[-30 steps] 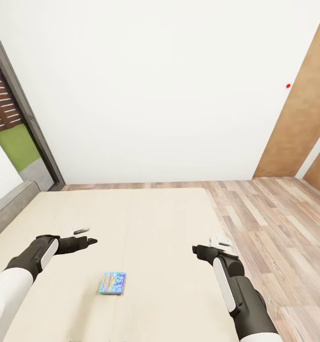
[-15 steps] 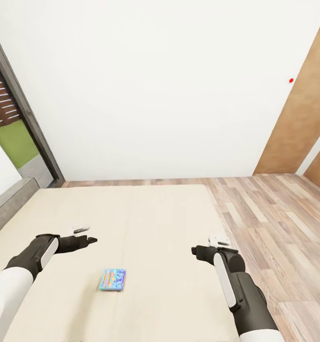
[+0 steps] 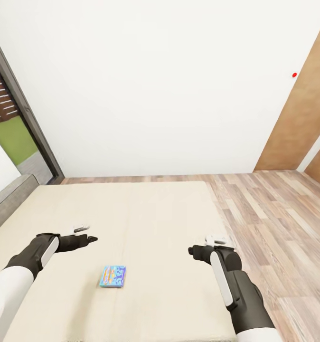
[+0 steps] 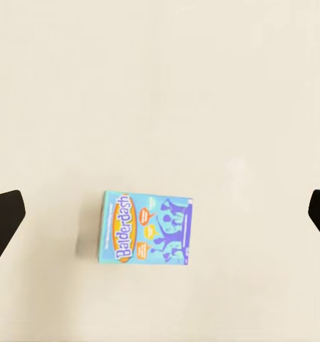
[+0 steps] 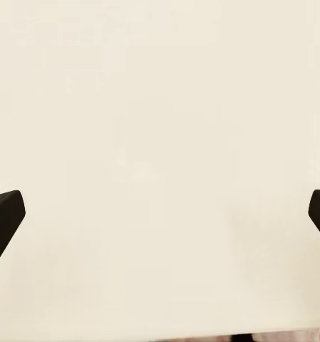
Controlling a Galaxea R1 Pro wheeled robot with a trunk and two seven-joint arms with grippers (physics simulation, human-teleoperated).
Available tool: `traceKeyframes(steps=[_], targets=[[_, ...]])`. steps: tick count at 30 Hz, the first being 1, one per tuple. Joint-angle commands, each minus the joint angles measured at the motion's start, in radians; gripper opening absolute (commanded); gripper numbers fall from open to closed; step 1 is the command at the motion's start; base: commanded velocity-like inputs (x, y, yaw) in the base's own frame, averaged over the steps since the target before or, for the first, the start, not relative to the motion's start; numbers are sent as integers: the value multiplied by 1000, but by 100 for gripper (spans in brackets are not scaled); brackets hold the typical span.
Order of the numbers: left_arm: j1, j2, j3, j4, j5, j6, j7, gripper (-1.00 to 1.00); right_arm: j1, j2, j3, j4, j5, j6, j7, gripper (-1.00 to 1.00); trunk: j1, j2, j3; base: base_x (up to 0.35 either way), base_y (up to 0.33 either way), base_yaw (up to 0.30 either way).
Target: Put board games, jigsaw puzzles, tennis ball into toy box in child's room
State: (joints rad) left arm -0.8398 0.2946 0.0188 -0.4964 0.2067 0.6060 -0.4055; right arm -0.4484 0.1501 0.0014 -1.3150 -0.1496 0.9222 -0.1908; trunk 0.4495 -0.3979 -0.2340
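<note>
A plain white wall point(image 3: 160, 85) rises behind a wide cream-covered bed point(image 3: 131, 213). Light wood-plank floor point(image 3: 274, 213) runs beside it, meeting tan wooden panels point(image 3: 302, 123). A dark-framed window point(image 3: 13, 118) shows green outside.

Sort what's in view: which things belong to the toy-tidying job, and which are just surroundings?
Job:
board game, flat on the bed
left hand, open
right hand, open

Surroundings:
floor
wall
door
</note>
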Motion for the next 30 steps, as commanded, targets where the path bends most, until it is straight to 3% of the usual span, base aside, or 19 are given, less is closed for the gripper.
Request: traceKeyframes(steps=[1, 23, 30], targets=[[-1, 1, 2, -1, 5, 7, -4, 100, -1, 1, 3, -1, -10, 3, -9, 100, 1, -2, -4, 0, 0, 0], [-1, 1, 1, -2, 7, 3, -10, 100, 1, 1, 16, -9, -12, 4, -9, 100, 1, -2, -40, 0, 0, 0], [-1, 2, 0, -2, 8, 2, -10, 100, 22, -3, 18, -141, -21, 48, -4, 100, 1, -2, -51, 0, 0, 0]])
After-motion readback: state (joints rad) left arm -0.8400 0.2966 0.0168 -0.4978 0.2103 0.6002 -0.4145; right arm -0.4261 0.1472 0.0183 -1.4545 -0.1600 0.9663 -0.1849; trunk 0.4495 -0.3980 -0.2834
